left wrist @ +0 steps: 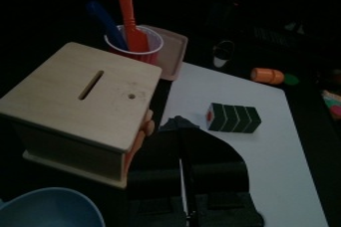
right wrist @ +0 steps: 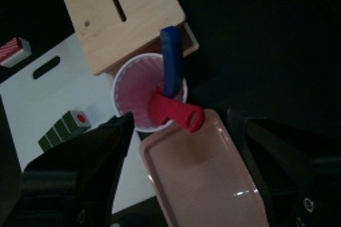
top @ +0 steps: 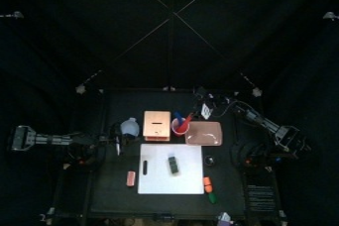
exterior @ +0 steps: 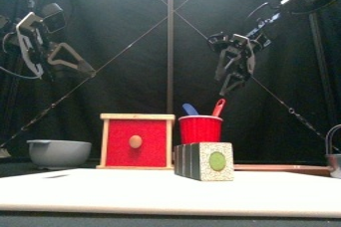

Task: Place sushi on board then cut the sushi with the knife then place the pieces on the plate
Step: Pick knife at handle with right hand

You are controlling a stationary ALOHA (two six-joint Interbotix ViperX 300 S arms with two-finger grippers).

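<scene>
The left gripper [exterior: 54, 60] hangs high over the left side of the table [top: 113, 195], well above everything on it; it is closed, and nothing shows in its grasp. Below it, at the back left, sits the bowl [exterior: 59, 152]. A small red toy [top: 130, 177] lies on the table nearer the front, just off the board's left edge. Right of the bowl stands the box [exterior: 136, 141], its red drawer front facing forward and its slot on top. The board [top: 185, 175] lies flat in front of the box and fills the middle of the table toward the front. The sushi [exterior: 204, 160] rests on the board near its middle, in one piece, apart from both grippers, with one end face turned to the front. Behind it, just beside the box's right side, is the cup [exterior: 200, 129], with the blue knife [exterior: 189, 110] and the red knife [exterior: 217, 107] standing in it, handles up and leaning apart. The tray [right wrist: 200, 181] lies flat to the cup's right, close against it. An orange toy [left wrist: 266, 74] lies by the board's right edge. The right gripper [right wrist: 193, 136] hovers high above the cup and tray at the back right, its jaws spread wide with nothing between them. At the far right a small metal bucket shows only in part.
</scene>
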